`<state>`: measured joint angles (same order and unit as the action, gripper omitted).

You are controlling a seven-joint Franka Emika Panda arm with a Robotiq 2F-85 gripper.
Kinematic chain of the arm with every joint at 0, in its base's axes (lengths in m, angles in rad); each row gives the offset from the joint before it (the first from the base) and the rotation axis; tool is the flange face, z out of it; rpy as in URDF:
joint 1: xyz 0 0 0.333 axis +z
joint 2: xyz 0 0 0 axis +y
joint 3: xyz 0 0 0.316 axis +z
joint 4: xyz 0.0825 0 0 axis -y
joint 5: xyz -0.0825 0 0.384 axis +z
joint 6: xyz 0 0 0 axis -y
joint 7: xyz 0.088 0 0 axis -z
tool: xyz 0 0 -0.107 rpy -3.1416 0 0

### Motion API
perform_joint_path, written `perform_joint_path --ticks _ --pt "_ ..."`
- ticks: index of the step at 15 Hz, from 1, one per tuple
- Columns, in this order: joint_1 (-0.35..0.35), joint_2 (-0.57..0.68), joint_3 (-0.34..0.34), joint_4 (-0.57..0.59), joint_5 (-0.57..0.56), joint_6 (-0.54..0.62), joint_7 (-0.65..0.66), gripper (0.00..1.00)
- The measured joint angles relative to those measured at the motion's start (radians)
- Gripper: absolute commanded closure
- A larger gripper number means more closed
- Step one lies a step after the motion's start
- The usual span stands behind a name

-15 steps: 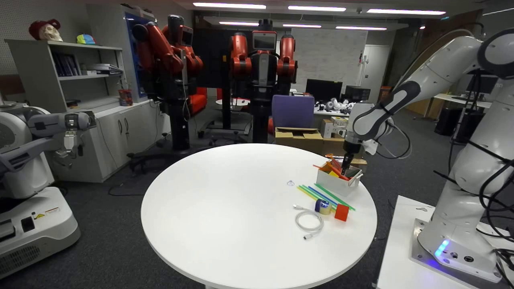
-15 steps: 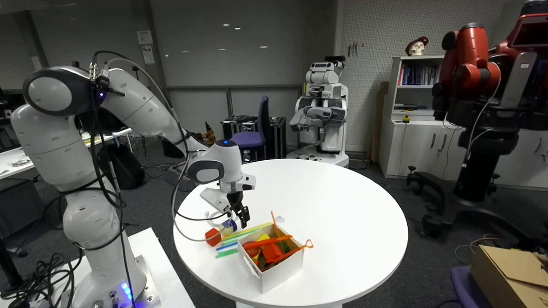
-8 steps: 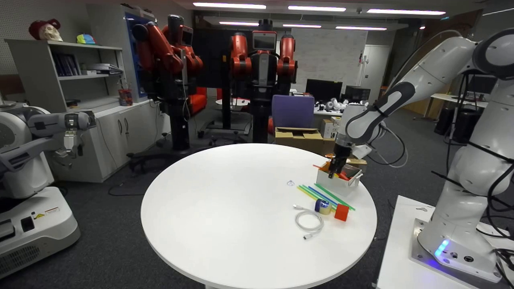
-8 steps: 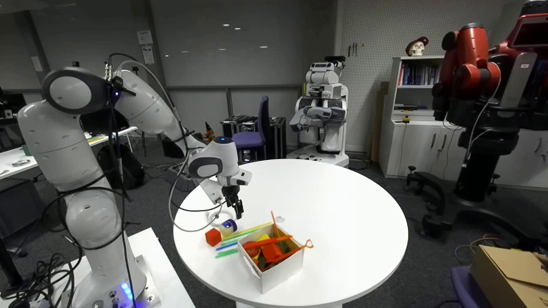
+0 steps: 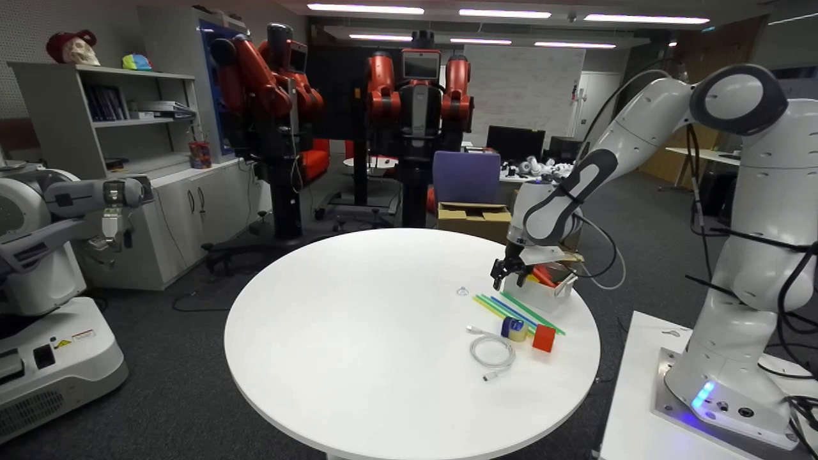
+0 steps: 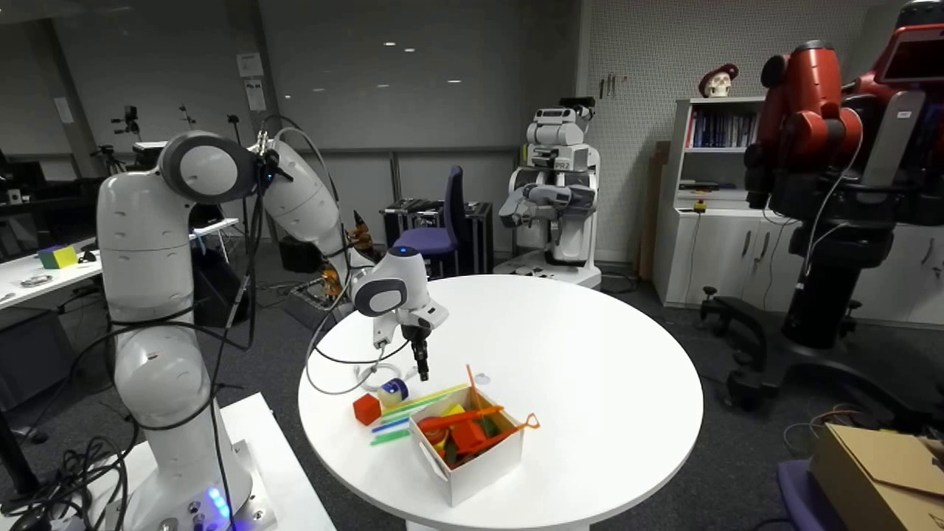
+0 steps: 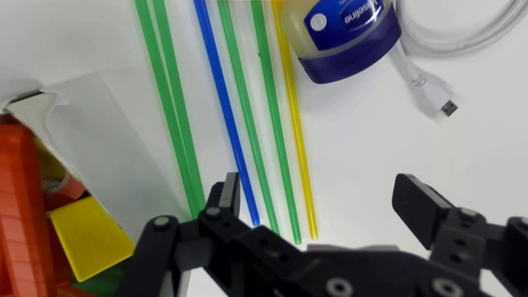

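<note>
I hold my black tool [image 7: 317,190], spread and empty, above the ends of the thin green, blue and yellow plastic straws [image 7: 249,116], which lie almost parallel on the round white desk [image 5: 358,345], probably so that they stay tidy.

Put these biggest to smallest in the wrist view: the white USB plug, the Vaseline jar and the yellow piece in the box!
1. Vaseline jar, even with the picture's top edge cutting it off
2. Yellow piece
3. White USB plug
That's just how they look; nearer things can seem bigger.
</note>
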<state>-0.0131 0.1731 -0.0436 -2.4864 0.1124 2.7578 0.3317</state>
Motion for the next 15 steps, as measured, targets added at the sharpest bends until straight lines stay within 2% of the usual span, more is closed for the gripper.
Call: perform_joint_path --ticks 7,11,15 --pt "0.068 0.203 -0.077 0.187 -0.057 -0.046 0.204 0.0" --pt "0.105 0.275 -0.108 0.249 -0.058 -0.077 0.241 0.0" --pt "0.107 0.324 -0.112 0.297 -0.058 -0.104 0.244 0.0"
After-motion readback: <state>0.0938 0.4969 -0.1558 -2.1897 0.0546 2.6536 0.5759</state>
